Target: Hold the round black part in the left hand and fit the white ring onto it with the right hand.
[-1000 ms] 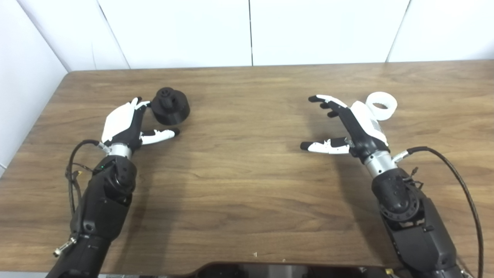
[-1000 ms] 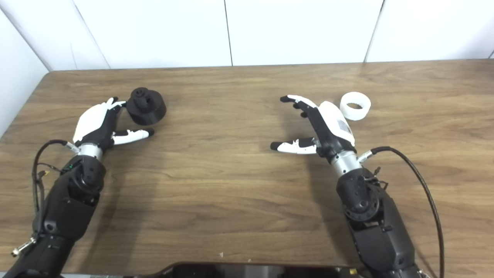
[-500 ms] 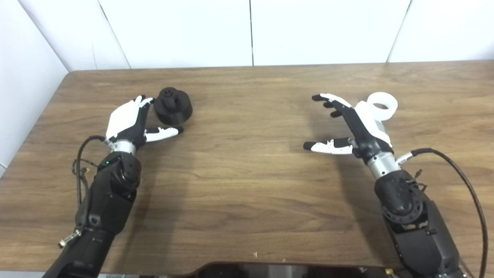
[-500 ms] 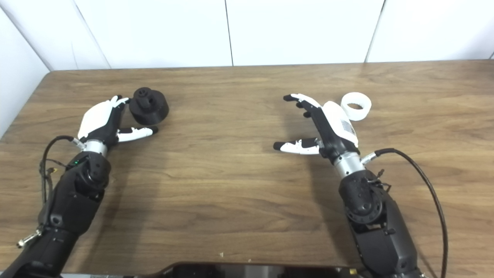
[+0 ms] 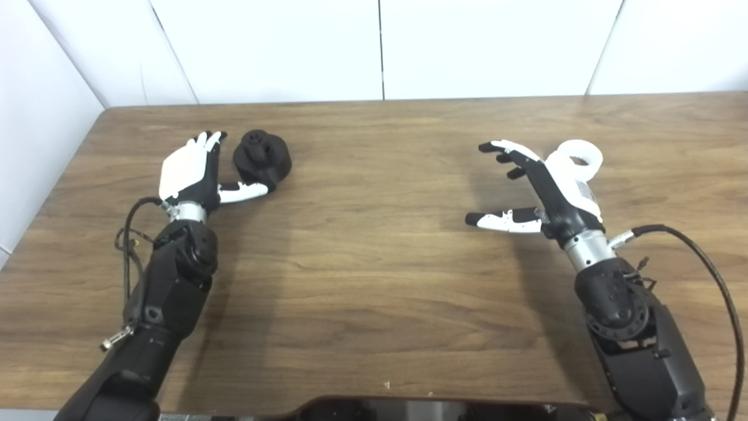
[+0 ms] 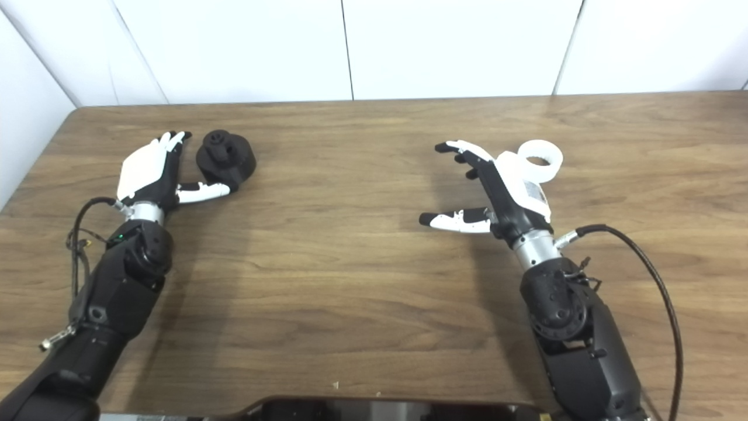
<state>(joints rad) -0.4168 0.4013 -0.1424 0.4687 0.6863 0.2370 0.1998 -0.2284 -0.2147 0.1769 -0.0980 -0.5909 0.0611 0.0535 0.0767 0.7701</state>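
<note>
The round black part with a small knob on top lies on the wooden table at the left. My left hand is open just left of it, fingers stretched alongside, thumb tip touching the part's near side. The white ring lies on the table at the right. My right hand is open, fingers spread, hovering just left of and in front of the ring, and its back hides part of the ring in the left eye view.
White wall panels rise behind the table's far edge. The table's left edge runs close to my left arm. A black cable loops from my right forearm. A dark body part shows at the bottom.
My left hand has moved forward beside the black part, thumb now against it, and the part has shifted slightly. My right hand has drifted a little right toward the ring.
</note>
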